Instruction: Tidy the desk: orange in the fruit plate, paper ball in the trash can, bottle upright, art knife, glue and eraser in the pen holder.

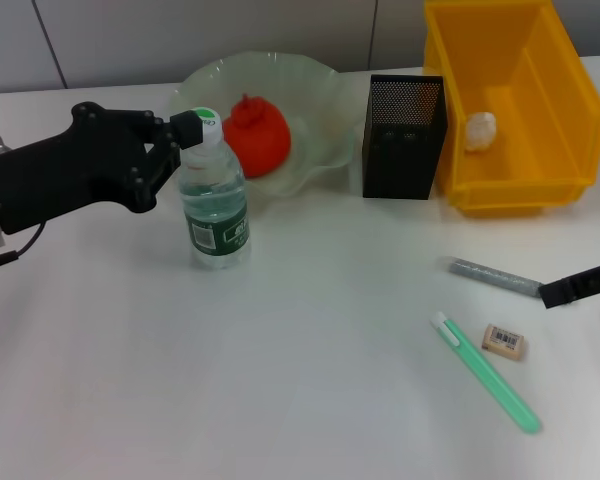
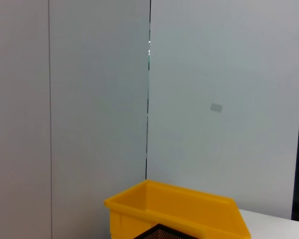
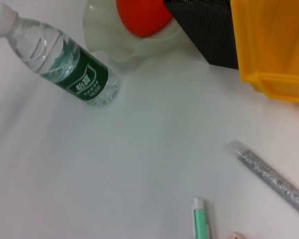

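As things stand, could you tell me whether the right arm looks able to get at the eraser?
Probably yes. The eraser lies alone on open table, just below the right hand, with only the green art knife beside it, not covering it.

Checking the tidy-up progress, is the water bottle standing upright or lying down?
Upright: the bottle stands on its base on the table, cap on top, with the left gripper at its cap.

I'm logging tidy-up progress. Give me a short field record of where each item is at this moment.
orange: in fruit plate
paper ball: in trash can
bottle: upright on desk, left claw at its cap
eraser: on desk
green art knife: on desk beside eraser
grey glue stick: on desk
pen holder: between plate and can
right claw: near glue stick
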Tool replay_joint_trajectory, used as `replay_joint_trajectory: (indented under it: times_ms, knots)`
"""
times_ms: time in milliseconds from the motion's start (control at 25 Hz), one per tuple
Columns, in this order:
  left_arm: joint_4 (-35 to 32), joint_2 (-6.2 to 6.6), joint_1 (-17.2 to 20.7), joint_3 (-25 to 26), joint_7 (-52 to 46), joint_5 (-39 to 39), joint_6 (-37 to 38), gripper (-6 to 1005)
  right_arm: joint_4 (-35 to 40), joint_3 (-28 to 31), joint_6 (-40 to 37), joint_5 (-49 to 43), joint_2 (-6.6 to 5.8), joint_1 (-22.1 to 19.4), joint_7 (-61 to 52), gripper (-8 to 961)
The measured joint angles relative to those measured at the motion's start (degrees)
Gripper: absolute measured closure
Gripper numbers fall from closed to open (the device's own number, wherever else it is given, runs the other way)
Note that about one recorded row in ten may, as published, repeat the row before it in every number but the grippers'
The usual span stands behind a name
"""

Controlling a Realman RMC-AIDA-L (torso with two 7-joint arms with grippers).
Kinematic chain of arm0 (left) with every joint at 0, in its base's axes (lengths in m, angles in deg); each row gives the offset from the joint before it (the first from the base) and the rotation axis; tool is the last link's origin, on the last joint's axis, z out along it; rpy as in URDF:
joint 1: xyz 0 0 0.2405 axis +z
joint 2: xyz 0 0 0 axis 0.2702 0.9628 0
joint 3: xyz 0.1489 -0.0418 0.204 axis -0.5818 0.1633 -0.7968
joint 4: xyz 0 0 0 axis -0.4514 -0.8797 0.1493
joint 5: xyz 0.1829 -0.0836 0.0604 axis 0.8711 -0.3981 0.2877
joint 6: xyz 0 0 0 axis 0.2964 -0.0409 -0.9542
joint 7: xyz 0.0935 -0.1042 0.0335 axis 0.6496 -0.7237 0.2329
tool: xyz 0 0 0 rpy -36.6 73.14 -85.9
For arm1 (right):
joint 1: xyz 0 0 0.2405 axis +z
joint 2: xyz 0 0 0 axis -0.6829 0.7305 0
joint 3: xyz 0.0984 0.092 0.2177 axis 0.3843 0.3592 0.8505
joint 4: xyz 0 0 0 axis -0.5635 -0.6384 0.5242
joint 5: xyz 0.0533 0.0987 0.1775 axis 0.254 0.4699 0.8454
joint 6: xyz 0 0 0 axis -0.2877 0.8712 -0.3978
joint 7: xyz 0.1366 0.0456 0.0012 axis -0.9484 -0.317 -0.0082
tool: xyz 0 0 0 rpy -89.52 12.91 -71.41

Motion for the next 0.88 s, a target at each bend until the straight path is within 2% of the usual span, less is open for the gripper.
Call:
replay_joint_trajectory:
  times_ms: [400, 600, 880]
  knots:
    - [-1.33, 0.01, 0.0, -0.15, 2.75, -3.08, -0.32, 1000, -0.82, -0.48, -1.02, -3.24, -0.35, 4.5, -2.52, 299]
    - [-1.36, 0.09, 0.16, -0.16, 2.85, -3.24, -0.43, 1000, -4.92, -0.53, -0.7, -7.15, -0.39, 8.51, -3.01, 299]
    - [-1.36, 0.06, 0.27, -0.16, 2.94, -3.24, -0.53, 1000, -10.05, -0.52, 0.67, -10.88, -1.27, 13.88, -3.57, 300]
